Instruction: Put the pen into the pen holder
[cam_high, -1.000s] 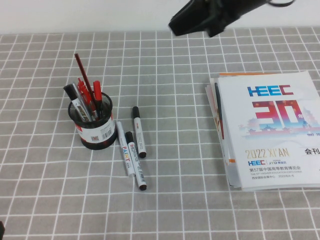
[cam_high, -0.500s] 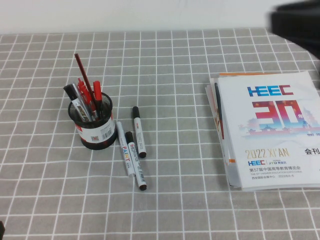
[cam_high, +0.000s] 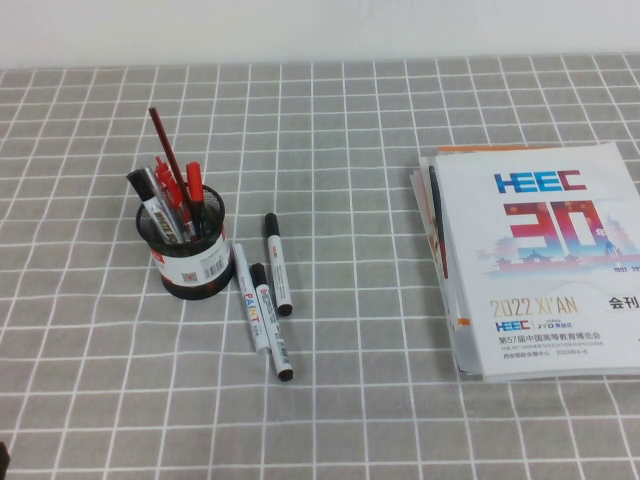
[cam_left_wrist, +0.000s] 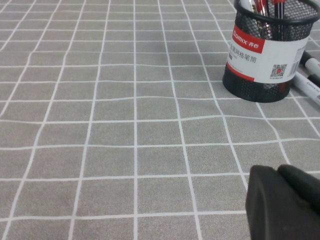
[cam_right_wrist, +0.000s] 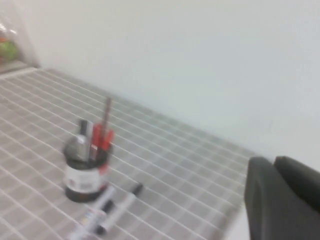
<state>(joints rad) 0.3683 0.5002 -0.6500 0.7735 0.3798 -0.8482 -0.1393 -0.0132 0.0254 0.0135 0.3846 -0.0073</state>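
The pen holder (cam_high: 188, 252), a black mesh cup with a white label, stands left of centre and holds several red pens and a black-capped marker. Two white markers with black caps lie on the cloth just right of it, one farther back (cam_high: 277, 265) and one nearer (cam_high: 272, 325). The holder also shows in the left wrist view (cam_left_wrist: 262, 55) and the right wrist view (cam_right_wrist: 82, 175). My left gripper (cam_left_wrist: 278, 172) is shut and empty, low over the cloth, well short of the holder. My right gripper (cam_right_wrist: 272, 162) is shut and empty, high up at the right. Neither gripper shows in the high view.
A marker with colourful PAINT lettering (cam_high: 250, 305) lies between the holder and the nearer marker. A stack of HEEC booklets (cam_high: 535, 255) lies at the right. A grey checked cloth (cam_high: 350, 150) covers the table, with a white wall behind.
My right arm swung from the top centre of the high view to the right and out of it. The pens and the holder have not moved.
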